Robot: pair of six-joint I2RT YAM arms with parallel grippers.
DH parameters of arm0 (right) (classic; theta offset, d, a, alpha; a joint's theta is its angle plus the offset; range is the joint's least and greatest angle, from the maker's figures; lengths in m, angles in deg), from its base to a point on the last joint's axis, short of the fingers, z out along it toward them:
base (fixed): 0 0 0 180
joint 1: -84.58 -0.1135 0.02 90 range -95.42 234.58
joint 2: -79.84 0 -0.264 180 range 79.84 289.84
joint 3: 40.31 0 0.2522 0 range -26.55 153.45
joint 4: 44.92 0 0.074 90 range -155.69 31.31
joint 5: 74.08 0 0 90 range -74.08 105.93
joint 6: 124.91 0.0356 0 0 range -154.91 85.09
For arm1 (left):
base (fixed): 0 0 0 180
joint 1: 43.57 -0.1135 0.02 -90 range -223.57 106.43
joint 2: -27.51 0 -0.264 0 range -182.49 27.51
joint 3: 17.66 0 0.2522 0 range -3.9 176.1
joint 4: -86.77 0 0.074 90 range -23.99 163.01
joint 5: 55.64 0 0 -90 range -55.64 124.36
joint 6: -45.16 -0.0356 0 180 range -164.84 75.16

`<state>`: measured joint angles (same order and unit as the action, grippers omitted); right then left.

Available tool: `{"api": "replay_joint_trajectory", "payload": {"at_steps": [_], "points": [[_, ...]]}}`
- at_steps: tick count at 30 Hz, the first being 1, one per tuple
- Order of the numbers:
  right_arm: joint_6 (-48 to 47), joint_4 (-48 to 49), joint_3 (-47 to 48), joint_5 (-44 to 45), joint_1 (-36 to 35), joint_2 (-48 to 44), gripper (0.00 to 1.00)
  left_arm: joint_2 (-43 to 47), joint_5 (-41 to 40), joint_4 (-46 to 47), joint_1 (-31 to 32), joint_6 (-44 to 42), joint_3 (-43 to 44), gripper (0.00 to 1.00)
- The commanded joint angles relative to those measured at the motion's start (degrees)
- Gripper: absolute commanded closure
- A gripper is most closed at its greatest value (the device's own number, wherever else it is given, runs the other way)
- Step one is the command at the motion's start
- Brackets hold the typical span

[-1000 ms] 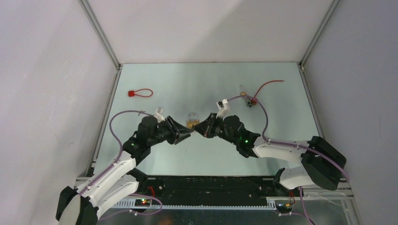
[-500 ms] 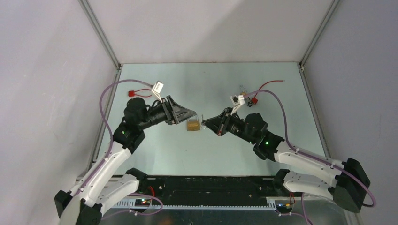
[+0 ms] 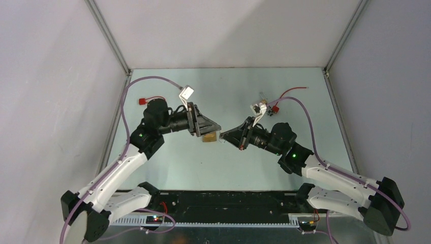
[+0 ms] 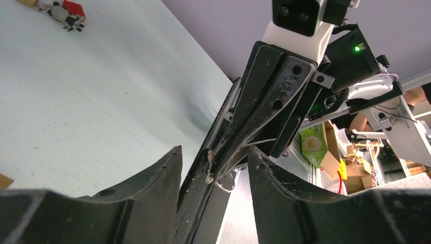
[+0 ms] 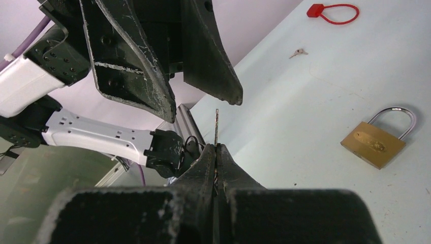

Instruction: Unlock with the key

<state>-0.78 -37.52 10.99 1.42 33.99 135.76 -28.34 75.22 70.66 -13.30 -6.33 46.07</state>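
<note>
The small brass padlock (image 3: 208,138) lies flat on the table, shackle closed, and also shows in the right wrist view (image 5: 377,138). My right gripper (image 3: 224,136) is shut on the key (image 5: 216,122), whose thin silvery blade sticks out past the fingertips (image 5: 209,152). My left gripper (image 3: 217,129) is open and empty, hovering well above the padlock. It faces the right gripper, and its fingers (image 4: 170,168) frame the key's tip (image 4: 209,165). The key is apart from the padlock.
A red tag (image 3: 146,100) lies at the far left, also in the right wrist view (image 5: 333,12). Another red tag with wire (image 3: 277,107) lies far right beside a small object. A second small key (image 5: 298,52) lies loose on the table.
Both grippers were lower, but well above the flat padlock, a second ago. The padlock still lies flat alone. The left gripper has risen and swung right over it; the right gripper backed off slightly.
</note>
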Motion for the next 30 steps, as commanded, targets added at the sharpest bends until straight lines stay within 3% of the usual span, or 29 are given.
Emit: {"api": "replay_joint_trajectory", "payload": {"at_steps": [1,13,22,30], "points": [[-1.5,1.4,2.3,-2.1,0.6,-0.9,1.00,-1.0,1.6,2.1,2.1,-2.1,3.5,0.47],[-0.6,4.5,2.3,-4.0,1.8,-0.7,1.00,-2.2,-0.9,6.2,5.2,-1.2,3.1,0.58],[0.7,7.2,2.3,-4.9,1.8,0.4,1.00,-2.7,-2.2,7.9,5.6,0.0,2.3,0.59],[1.7,9.5,2.5,-5.1,1.7,1.8,1.00,-2.3,-2.8,10.2,6.1,1.0,1.3,0.65]]}}
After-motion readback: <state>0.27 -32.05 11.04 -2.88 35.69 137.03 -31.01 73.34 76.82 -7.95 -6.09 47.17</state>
